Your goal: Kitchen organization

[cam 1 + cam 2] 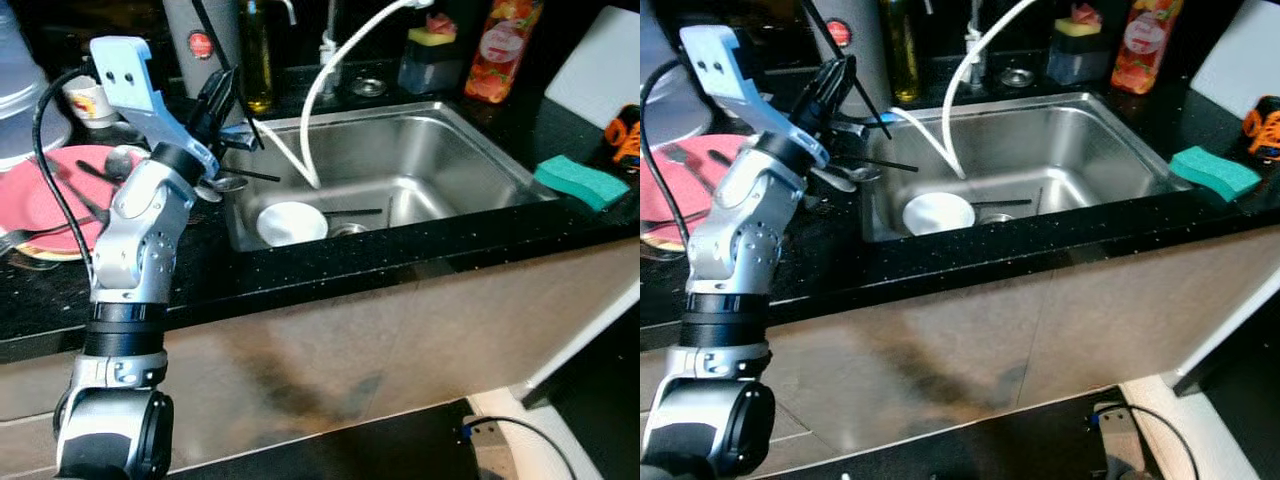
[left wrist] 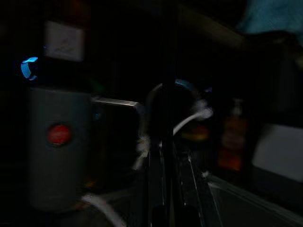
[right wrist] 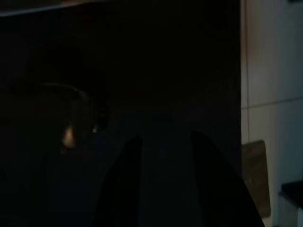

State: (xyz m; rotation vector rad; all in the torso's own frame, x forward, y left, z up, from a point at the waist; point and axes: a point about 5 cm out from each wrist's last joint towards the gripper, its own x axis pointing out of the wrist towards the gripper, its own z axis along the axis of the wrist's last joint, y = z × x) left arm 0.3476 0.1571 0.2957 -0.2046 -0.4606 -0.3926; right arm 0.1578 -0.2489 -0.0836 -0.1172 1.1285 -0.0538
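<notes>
A black speckled countertop [image 1: 330, 262] runs across the scene above pale cabinet fronts. Set into it is a stainless steel sink [image 1: 440, 150], with a white spray hose [image 1: 325, 80] arching down into the basin. On the sink floor, near the drain, lies a white bowl [image 1: 291, 223], with a dark utensil [image 1: 352, 212] just beside it.

The robot's left arm rises from the lower left, silver and jointed, reaching over the counter to the sink's left rim. The left gripper [image 1: 222, 100] hovers there above the counter. Its black fingers are drawn close together and seem to pinch a thin dark stick-like utensil [image 1: 868, 100], though how firmly cannot be told. In the dark left wrist view the fingers [image 2: 158, 189] stand narrow, with the slim dark rod running up between them.

Left of the sink, a red plate [image 1: 40, 205] rests on the counter with cutlery lying across it. A spoon [image 1: 225, 184] lies by the sink's left edge. Behind stands a grey cylinder with a red dot [image 1: 200, 45].

Right of the sink, a teal sponge [image 1: 581, 181] sits on the counter. Behind the sink stand an orange bottle [image 1: 500, 45] and a sponge holder [image 1: 430, 55].

The right gripper [image 3: 163, 156] hangs in shadow, its two fingers spread apart with nothing between them.
</notes>
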